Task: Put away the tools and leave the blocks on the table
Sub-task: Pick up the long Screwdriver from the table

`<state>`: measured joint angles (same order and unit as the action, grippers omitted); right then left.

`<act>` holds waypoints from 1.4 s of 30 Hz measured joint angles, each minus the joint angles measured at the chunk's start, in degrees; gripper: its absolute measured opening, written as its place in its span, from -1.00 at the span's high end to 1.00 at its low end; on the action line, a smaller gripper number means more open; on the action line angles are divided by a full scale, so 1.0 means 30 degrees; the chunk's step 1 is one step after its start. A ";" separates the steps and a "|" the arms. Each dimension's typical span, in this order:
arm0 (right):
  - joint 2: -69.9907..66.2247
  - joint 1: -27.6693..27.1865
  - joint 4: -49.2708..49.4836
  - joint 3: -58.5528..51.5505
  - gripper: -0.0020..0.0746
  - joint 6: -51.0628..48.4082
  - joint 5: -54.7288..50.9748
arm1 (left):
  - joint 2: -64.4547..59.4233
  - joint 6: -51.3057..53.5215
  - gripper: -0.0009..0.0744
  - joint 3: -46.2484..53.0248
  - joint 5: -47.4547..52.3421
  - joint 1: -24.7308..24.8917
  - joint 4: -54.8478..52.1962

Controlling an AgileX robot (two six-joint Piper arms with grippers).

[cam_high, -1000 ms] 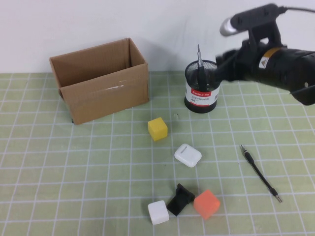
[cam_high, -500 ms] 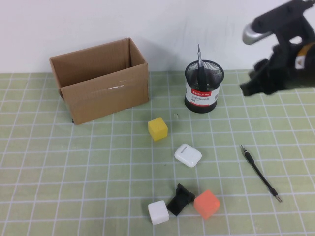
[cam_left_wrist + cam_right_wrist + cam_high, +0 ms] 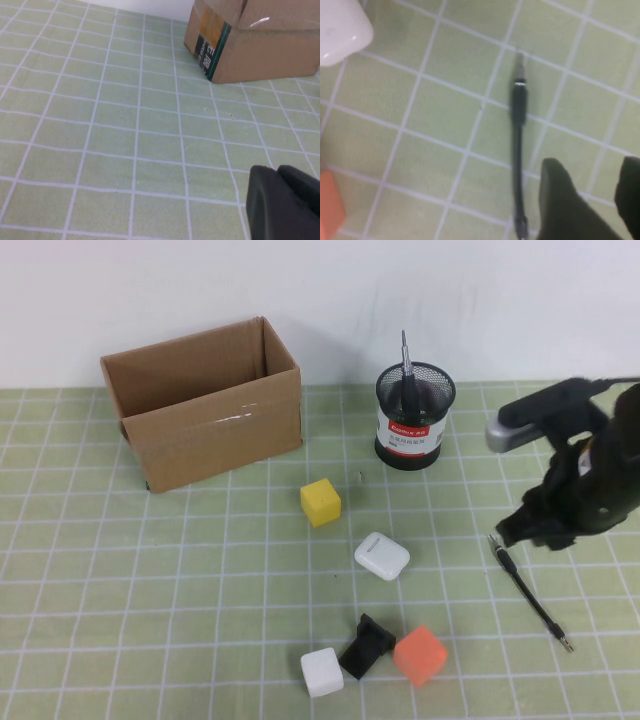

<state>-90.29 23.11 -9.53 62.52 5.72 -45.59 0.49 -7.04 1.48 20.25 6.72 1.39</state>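
While the right gripper point(image 3: 522, 532) is hovering at three o'clock of the table point(image 3: 150, 580), directly over the pen-like tool point(image 3: 528, 592), the screwdriver point(image 3: 406, 368) is standing stowed in the mesh cup point(image 3: 414, 416) at one o'clock; yellow point(image 3: 320, 502), white point(image 3: 321, 672) and orange point(image 3: 419, 654) blocks are lying centrally. Left wrist view: the left gripper point(image 3: 282, 202) is idling near the cardboard box point(image 3: 255, 40), fingers closed. Right wrist view: fingers point(image 3: 565, 200) are spreading beside the tool, presumably readying a grasp.
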 joint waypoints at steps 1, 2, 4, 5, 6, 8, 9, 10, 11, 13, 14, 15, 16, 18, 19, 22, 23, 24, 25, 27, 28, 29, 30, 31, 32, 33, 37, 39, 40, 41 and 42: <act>-0.0197 -0.0046 0.0125 0.0000 0.39 0.0000 0.0239 | 0.0000 0.0000 0.99 0.0000 0.0000 0.0000 0.0000; -0.0521 -0.0046 0.0177 0.0000 0.36 0.0000 0.0404 | 0.0000 0.0000 0.99 0.0000 0.0000 0.0000 0.0000; -0.1201 -0.0046 0.0177 0.0000 0.30 0.0000 0.0548 | 0.0000 0.0000 0.99 0.0000 0.0000 0.0000 0.0000; -0.1537 -0.0046 0.0177 0.0000 0.28 0.0000 0.0548 | 0.0000 0.0000 0.99 0.0000 0.0000 0.0000 0.0000; -0.1790 -0.0046 0.0177 0.0000 0.26 0.0000 0.0548 | 0.0000 0.0000 0.99 0.0000 0.0000 0.0000 0.0000; -0.2348 -0.0046 0.0177 0.0042 0.25 0.0000 0.0624 | 0.0000 0.0000 0.99 0.0000 0.0000 0.0000 0.0000; -0.2577 -0.0046 0.0177 0.0081 0.24 0.0000 0.0736 | 0.0000 0.0000 0.99 0.0000 0.0000 0.0000 0.0000; -0.2907 -0.0046 0.0177 0.0157 0.24 0.0000 0.0905 | 0.0000 0.0000 0.99 0.0000 0.0000 0.0000 0.0000; -0.3257 -0.0046 0.0177 0.0287 0.24 0.0000 0.1003 | 0.0000 0.0000 0.99 0.0000 0.0000 0.0000 0.0000; -0.3958 -0.0046 0.0177 0.0722 0.23 0.0000 0.1149 | 0.0000 0.0000 0.99 0.0000 0.0000 0.0000 0.0000; -0.4312 -0.0046 0.0177 0.0989 0.23 -0.0043 0.1196 | 0.0000 0.0000 0.99 0.0000 0.0000 0.0000 0.0000; -0.4596 -0.0046 0.0177 0.1226 0.23 -0.0136 0.1232 | 0.0000 0.0000 0.99 0.0000 0.0000 0.0000 0.0000; -0.4942 -0.0046 0.0177 0.1528 0.23 -0.0222 0.1241 | 0.0000 0.0000 0.99 0.0000 0.0000 0.0000 0.0000; -0.5543 -0.0046 0.0217 0.2144 0.23 -0.0275 0.1272 | 0.0000 0.0000 0.99 0.0000 0.0000 0.0000 0.0000; -0.5905 -0.0046 0.0287 0.2432 0.23 -0.0311 0.1219 | 0.0000 0.0000 0.99 0.0000 0.0000 0.0000 0.0000; -0.6793 -0.0046 0.0317 0.3113 0.23 0.0025 0.0803 | 0.0000 0.0000 0.99 0.0000 0.0000 0.0000 0.0000; -0.6980 -0.0046 0.0404 0.3282 0.24 0.0278 0.0609 | 0.0000 0.0000 0.99 0.0000 0.0000 0.0000 0.0000; -0.7119 -0.0046 0.0404 0.3387 0.25 0.0436 0.0461 | 0.0000 0.0000 0.99 0.0000 0.0000 0.0000 0.0000; -0.7202 -0.0046 0.0404 0.3529 0.27 0.0660 0.0292 | 0.0000 0.0000 0.99 0.0000 0.0000 0.0000 0.0000; -0.7205 -0.0046 0.0490 0.3687 0.40 0.0899 0.0029 | 0.0000 0.0000 0.99 0.0000 0.0000 0.0000 0.0000; -0.7205 -0.0046 0.0572 0.3687 0.50 0.1111 -0.0066 | 0.0000 0.0000 0.99 0.0000 0.0000 0.0000 0.0000; -0.7163 -0.0046 0.0654 0.3731 0.61 0.1305 -0.0153 | 0.0000 0.0000 0.99 0.0000 0.0000 0.0000 0.0000; -0.7114 -0.0046 0.0713 0.3731 0.71 0.1516 -0.0198 | 0.0000 0.0000 0.99 0.0000 0.0000 0.0000 0.0000; -0.6967 -0.0046 0.0751 0.3731 0.79 0.1657 -0.0247 | 0.0000 0.0000 0.99 0.0000 0.0000 0.0000 0.0000; -0.6866 -0.0046 -0.0304 0.4235 0.83 0.1742 -0.0281 | 0.0000 0.0000 0.99 0.0000 0.0000 0.0000 0.0000; -0.6714 -0.0046 0.0667 0.3817 0.84 0.1815 -0.0282 | 0.0000 0.0000 0.99 0.0000 0.0000 0.0000 0.0000; -0.5727 -0.0046 0.0156 0.4416 0.85 0.1873 -0.0680 | 0.0000 0.0000 0.99 0.0000 0.0000 0.0000 0.0000; -0.4992 -0.0046 0.0113 0.4987 0.85 0.1873 -0.0760 | 0.0000 0.0000 0.99 0.0000 0.0000 0.0000 0.0000; -0.4694 -0.0046 0.0085 0.5272 0.85 0.1873 -0.0720 | 0.0000 0.0000 0.99 0.0000 0.0000 0.0000 0.0000; -0.4330 -0.0046 -0.0389 0.7107 0.85 0.1873 -0.0548 | 0.0000 0.0000 0.99 0.0000 0.0000 0.0000 0.0000; -0.3992 -0.0046 -0.0438 0.7437 0.85 0.1873 -0.0244 | 0.0000 0.0000 0.99 0.0000 0.0000 0.0000 0.0000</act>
<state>-102.27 22.97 -10.84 84.83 11.34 -46.32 0.49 -7.04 1.48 20.25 6.72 1.39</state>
